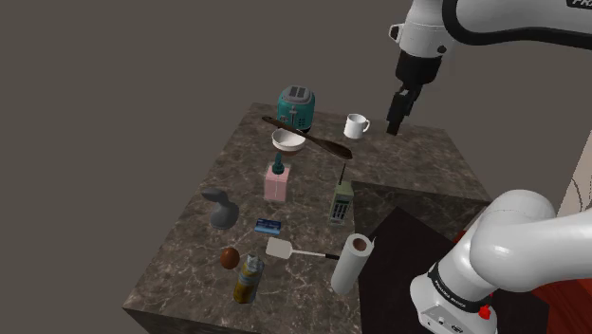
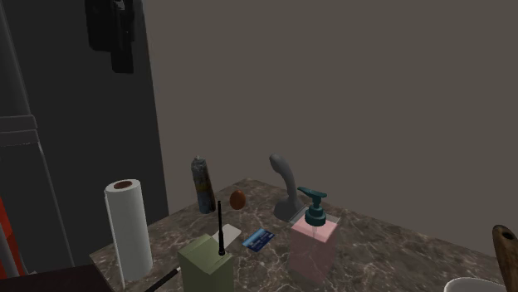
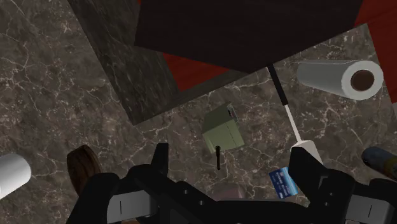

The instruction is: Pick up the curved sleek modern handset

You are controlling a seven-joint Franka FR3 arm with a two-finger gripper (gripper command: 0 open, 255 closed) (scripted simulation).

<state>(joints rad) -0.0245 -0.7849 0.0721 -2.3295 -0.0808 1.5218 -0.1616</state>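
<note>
The claw, fingers spread and empty, hangs upper right over the counter, the grey curved handset (standing upright) well off toward lower left.

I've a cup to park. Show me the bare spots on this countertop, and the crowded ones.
Shoulder view: bare marble from the mug rightward to the countertop's edge; a narrower strip between toaster and grey handset along the left edge. Crowded around the blue card, spatula and spray can.
</note>
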